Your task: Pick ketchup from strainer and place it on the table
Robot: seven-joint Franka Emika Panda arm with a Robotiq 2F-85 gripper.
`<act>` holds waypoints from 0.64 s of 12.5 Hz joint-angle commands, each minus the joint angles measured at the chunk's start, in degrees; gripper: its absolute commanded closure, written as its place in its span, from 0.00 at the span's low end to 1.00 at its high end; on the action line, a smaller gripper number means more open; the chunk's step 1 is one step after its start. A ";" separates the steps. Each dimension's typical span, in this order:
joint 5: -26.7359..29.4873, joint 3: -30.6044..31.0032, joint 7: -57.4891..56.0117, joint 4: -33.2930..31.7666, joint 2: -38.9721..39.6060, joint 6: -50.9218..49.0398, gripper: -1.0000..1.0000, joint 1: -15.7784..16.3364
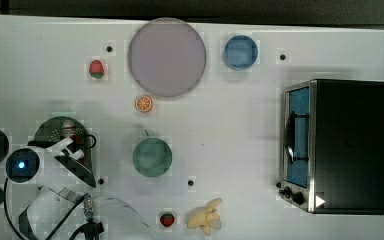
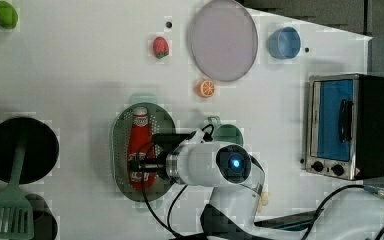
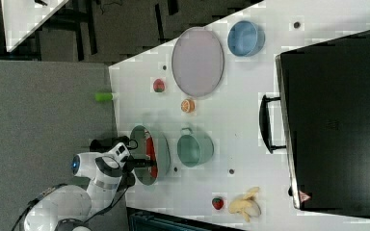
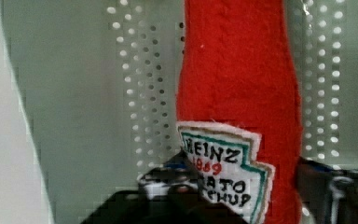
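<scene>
The ketchup (image 2: 140, 145), a red bottle with a white cap and label, lies lengthwise in the pale green strainer (image 2: 117, 145) on the white table (image 1: 240, 125). My gripper (image 2: 141, 164) reaches down into the strainer over the bottle's label end. In the wrist view the ketchup (image 4: 237, 70) fills the middle, with a dark finger at each side near the label and the strainer's perforated bottom (image 4: 98, 93) behind. The gripper (image 4: 247, 196) is closing on the bottle, which still rests in the strainer. In the top view the arm covers much of the strainer (image 1: 50, 127).
A green cup (image 1: 152, 157) stands just to the top view's right of the strainer. Farther off are a grey-lilac plate (image 1: 167, 57), blue bowl (image 1: 240, 52), orange slice (image 1: 143, 103), two strawberries (image 1: 96, 69), banana (image 1: 206, 216) and toaster oven (image 1: 340, 145). A black pan and green spatula (image 2: 10, 200) lie at the left view's left.
</scene>
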 commanded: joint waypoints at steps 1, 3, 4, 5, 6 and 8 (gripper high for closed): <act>-0.20 0.67 2.48 1.49 -1.92 -0.18 0.41 0.32; 0.33 2.56 2.48 1.39 -4.69 -2.18 0.41 -0.66; 1.51 4.17 2.48 1.52 -6.70 -4.46 0.41 -1.56; 3.70 5.90 2.48 1.94 -8.92 -6.90 0.41 -2.57; 6.87 7.59 2.48 2.73 -11.22 -8.82 0.41 -3.69; 14.95 10.33 2.47 5.27 -15.23 -12.04 0.41 -5.73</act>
